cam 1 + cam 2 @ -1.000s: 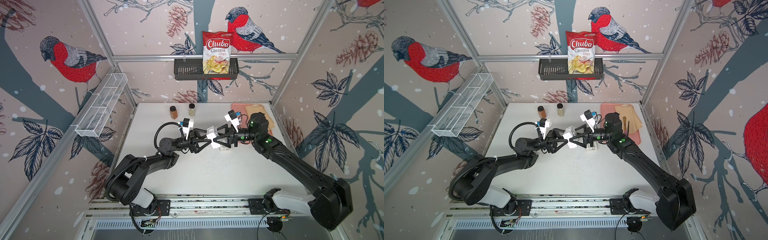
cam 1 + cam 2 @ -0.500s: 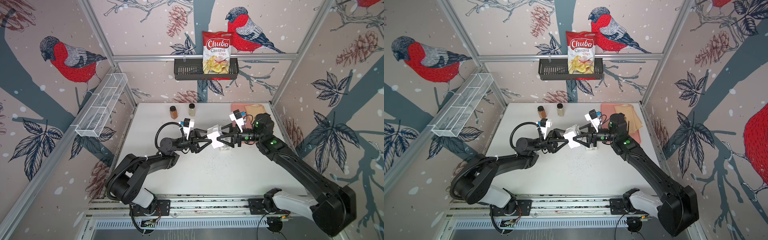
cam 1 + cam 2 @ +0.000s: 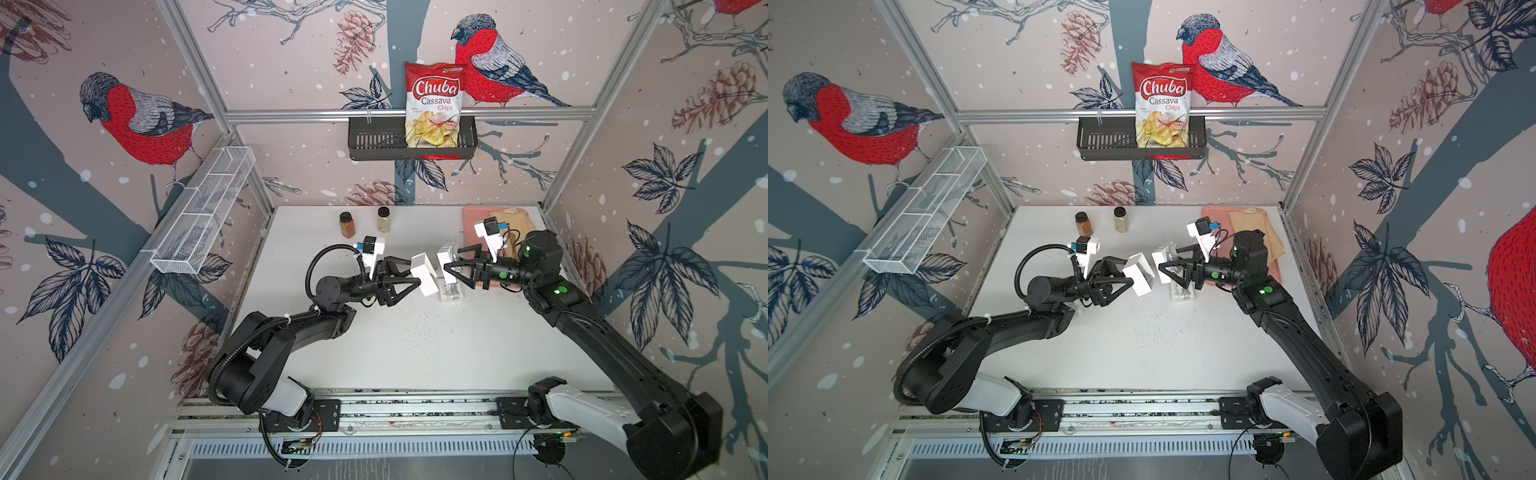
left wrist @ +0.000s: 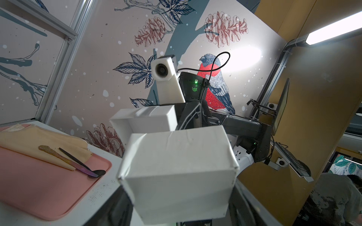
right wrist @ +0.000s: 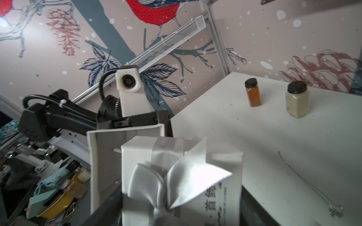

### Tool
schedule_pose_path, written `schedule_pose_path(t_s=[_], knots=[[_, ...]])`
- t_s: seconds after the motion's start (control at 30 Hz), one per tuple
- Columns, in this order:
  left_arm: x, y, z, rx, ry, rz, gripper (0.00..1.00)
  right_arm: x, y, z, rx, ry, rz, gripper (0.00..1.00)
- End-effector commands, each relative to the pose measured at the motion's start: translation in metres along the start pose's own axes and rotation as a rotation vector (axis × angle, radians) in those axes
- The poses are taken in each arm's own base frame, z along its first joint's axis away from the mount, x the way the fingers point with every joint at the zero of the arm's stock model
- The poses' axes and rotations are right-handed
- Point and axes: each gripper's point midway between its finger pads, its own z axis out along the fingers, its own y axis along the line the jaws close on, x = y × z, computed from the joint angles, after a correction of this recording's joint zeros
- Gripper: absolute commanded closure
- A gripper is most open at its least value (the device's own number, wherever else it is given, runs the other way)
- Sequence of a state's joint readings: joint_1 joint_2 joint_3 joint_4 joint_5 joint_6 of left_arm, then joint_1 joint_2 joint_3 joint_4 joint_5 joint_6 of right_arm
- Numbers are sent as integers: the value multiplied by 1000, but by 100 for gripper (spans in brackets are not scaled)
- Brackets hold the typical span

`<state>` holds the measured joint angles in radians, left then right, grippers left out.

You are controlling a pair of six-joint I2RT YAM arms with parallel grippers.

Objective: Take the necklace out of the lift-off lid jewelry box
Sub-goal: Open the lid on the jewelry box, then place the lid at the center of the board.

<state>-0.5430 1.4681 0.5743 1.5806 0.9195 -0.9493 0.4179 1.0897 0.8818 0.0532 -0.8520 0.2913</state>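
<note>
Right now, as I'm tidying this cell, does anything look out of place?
The necklace lies loose on the table, chain stretched out, apart from the box base and lid, both held in the air. Elsewhere, dark specks litter the table.

Two spice jars point(image 3: 347, 225) point(image 3: 383, 219), one chips bag point(image 3: 434, 106) — one necklace point(image 5: 335, 210).

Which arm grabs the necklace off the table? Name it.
Probably right: the necklace lies near the right gripper, which must first drop the lid; the left gripper holds the box base.
</note>
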Motion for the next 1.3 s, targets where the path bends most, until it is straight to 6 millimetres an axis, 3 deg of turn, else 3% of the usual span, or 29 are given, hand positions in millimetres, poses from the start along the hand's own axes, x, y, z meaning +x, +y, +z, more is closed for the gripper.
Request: schedule_pose_path(t_s=[0.0,0.2,0.43,0.7,0.83,1.0,1.17,1.27], knots=[[-15,-26,-3,77,-36,101,32,19,-37,13,164,54,76,28],[-17,-27,-6,54,-20,120,32,85,-77,60,306,259,184,30],[-17,-34,-11,37,-25,148,32,165,-131,95,521,510,294,33],[-14,-35,-14,-6,-7,172,32,195,-162,105,640,591,317,28],[-16,-38,-15,-13,-6,193,31,200,-169,103,674,609,321,22],[-14,-36,-16,-19,-10,187,31,183,-159,99,637,579,289,14],[-13,-37,-17,-8,-18,177,32,160,-149,85,543,514,305,15],[-13,-38,-17,3,-14,184,32,131,-130,73,407,400,293,22]])
